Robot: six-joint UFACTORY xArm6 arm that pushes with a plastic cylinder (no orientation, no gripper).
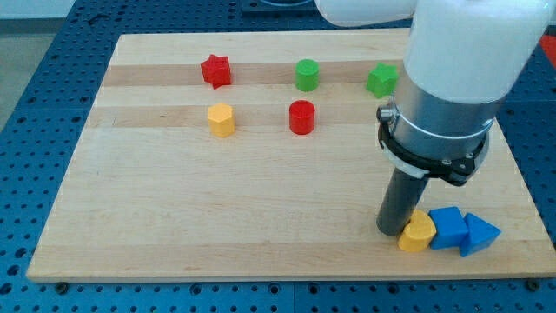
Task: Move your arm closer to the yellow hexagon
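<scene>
Nearest to me, at the right of the wooden board [261,217], three blocks sit bunched together: a small yellow block [417,233], a blue cube-like block [447,228] touching its right side, and a blue triangular block [479,235] just right of that. The rod comes down right there, and my tip [390,230] rests against the left side of the small yellow block, on the board's surface. The arm carries no fingers at all, only this plain dark rod under a grey and white housing.

Farther back and well to the left stands the yellow hexagon [221,119], alone, well apart from my tip. To its right, mid-board, is a red cylinder [301,116].

Farthest away runs a row: a red star [215,70] on the left, a green cylinder [306,75] in the middle, and a green star-like block [381,80] just beside the arm's housing.
</scene>
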